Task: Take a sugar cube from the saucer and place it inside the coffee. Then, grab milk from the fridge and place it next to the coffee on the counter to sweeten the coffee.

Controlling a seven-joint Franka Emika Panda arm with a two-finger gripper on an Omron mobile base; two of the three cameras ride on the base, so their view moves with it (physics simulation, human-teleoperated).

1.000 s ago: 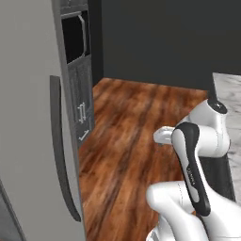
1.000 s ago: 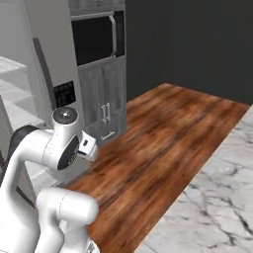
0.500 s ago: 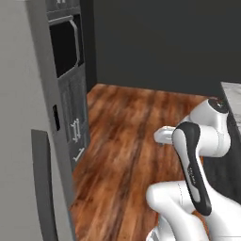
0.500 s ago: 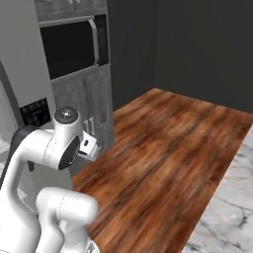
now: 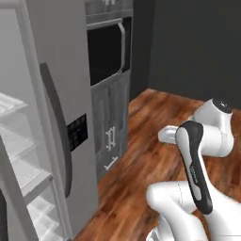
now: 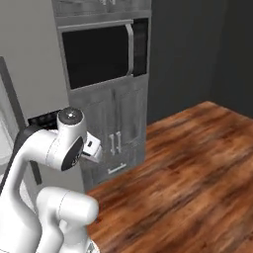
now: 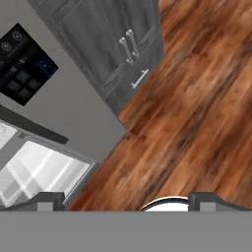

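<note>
The gripper has its two dark fingertips set wide apart with nothing between them, hanging over a brown wooden floor. Past the tips, in the hand view, stands the fridge, pale grey with a dark control panel on its door. The fridge is open: white translucent shelves show inside at the left edge of the left base view. Beside the fridge stand dark grey cabinets with paired metal handles, and a black built-in microwave sits above them. The white arm is folded near the base.
</note>
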